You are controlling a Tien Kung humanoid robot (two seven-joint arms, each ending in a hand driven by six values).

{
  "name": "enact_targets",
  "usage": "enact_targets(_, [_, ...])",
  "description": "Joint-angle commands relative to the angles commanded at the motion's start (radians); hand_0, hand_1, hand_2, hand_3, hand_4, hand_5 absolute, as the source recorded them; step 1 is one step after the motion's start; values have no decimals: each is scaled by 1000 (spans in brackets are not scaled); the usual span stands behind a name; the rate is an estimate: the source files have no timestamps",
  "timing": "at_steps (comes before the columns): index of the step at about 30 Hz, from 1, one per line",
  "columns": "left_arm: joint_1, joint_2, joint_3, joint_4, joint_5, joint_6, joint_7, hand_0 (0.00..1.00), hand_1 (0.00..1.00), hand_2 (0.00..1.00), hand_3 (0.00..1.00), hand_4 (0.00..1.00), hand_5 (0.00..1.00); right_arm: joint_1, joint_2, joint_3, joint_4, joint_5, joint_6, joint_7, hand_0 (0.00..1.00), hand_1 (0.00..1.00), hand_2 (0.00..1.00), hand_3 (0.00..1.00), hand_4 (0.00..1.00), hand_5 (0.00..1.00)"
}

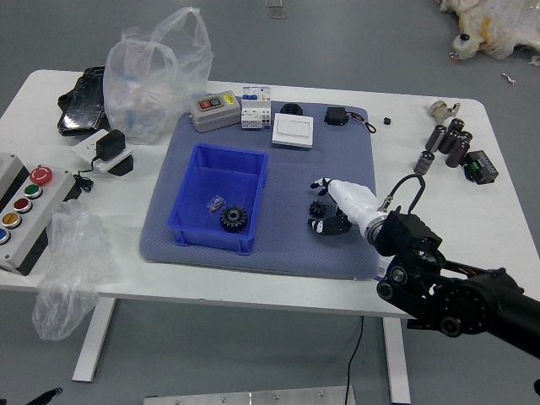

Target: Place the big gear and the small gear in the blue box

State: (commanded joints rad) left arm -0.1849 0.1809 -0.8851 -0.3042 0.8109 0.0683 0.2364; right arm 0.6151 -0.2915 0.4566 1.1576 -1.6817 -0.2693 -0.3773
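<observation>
The small gear [317,209] lies on the grey-blue mat [291,257], right of the blue box [255,198], between the spread fingertips of my right hand [353,202]. I hold my fingers wide, one on the far side and one on the near side; whether either touches it, I cannot tell.

I count two gears: this one, and the big gear [234,218] in the near right part of the one box. With it in there is one small clear packet [216,203], its contents too small for me to make out.

Along the mat's far side I see one grey button unit [215,110], one square white case [293,130] and one small black box [336,116] with a cord loop. On the table [422,249] at far right stand several black cylinders [456,145], overlapping too much to count. To the left are two clear plastic bags [156,80], one far and one drooping over the near edge, and one control panel [42,207] with five buttons. A bit of my left hand [44,397] shows at the near left corner.
</observation>
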Motion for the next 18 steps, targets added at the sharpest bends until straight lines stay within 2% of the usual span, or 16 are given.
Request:
enact_targets(1, [0, 0, 0, 0, 0, 0, 0, 653, 565, 563, 720, 742, 654, 0, 1, -2, -2, -1, -3, -1, 155, 272, 655, 769, 636, 245])
enact_targets(2, [-1, 0, 1, 0, -1, 0, -1, 653, 564, 563, 720, 743, 655, 0, 2, -4, -4, -3, -5, -2, 147, 250, 436, 608, 387, 97])
enact_targets(7, [-1, 0, 2, 1, -2, 0, -2, 653, 564, 563, 720, 743, 655, 1, 2, -14, -9, -9, -39, 7, 147, 250, 436, 608, 387, 97])
enact_targets(8, [-1, 0, 2, 1, -2, 0, -3, 653, 565, 563, 721, 743, 658, 1, 2, -15, -9, -8, -49, 12, 126, 221, 339, 435, 250, 77])
enact_targets(12, [-1, 0, 3, 1, -3, 0, -4, 653, 565, 563, 721, 743, 658, 3, 2, -17, -13, -9, -80, 29, 126, 221, 339, 435, 250, 77])
enact_targets(18, [-1, 0, 4, 1, -5, 1, -4, 653, 565, 563, 724, 740, 656, 17, -2, -31, -13, -15, -95, 39, 120, 219, 329, 433, 235, 77])
